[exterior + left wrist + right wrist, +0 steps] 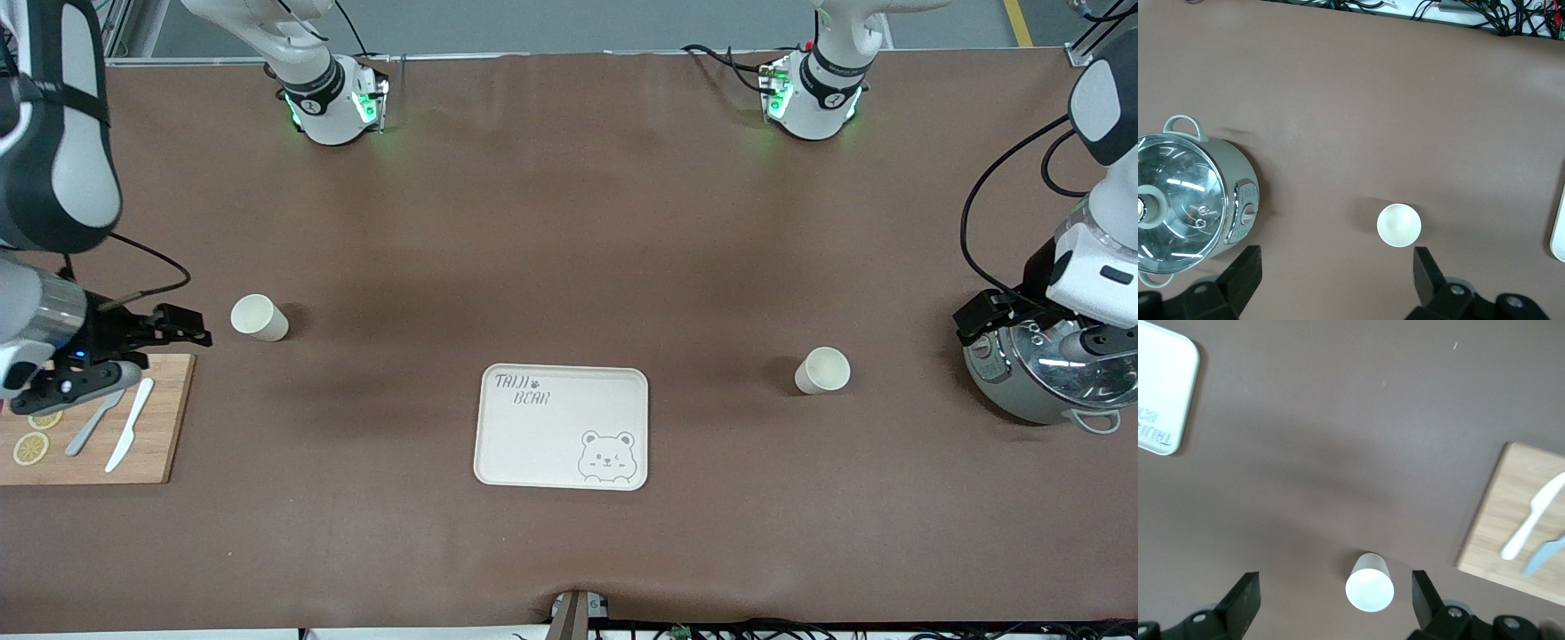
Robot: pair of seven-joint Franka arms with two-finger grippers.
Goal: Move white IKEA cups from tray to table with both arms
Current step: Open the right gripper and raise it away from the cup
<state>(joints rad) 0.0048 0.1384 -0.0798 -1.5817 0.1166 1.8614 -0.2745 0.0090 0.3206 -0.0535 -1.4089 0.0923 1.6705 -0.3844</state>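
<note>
Both small cream-white tumblers stand upright on brown worktop (569,222), well apart, flanking empty cream bear-print tray (562,428): one (259,317) toward right arm's end, other (822,370) toward left arm's. Right gripper (169,327) over wooden board edge, left gripper (982,318) above steel pot (1040,378); both jaws open, empty, clear of cups — task looks done.

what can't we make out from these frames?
- Pot: front view, partly covered by the left arm and cut by the frame edge.
- Lemon slices on cutting board: partly hidden by the right gripper.
- Tray: clipped by the frame edge in both wrist views.
</note>
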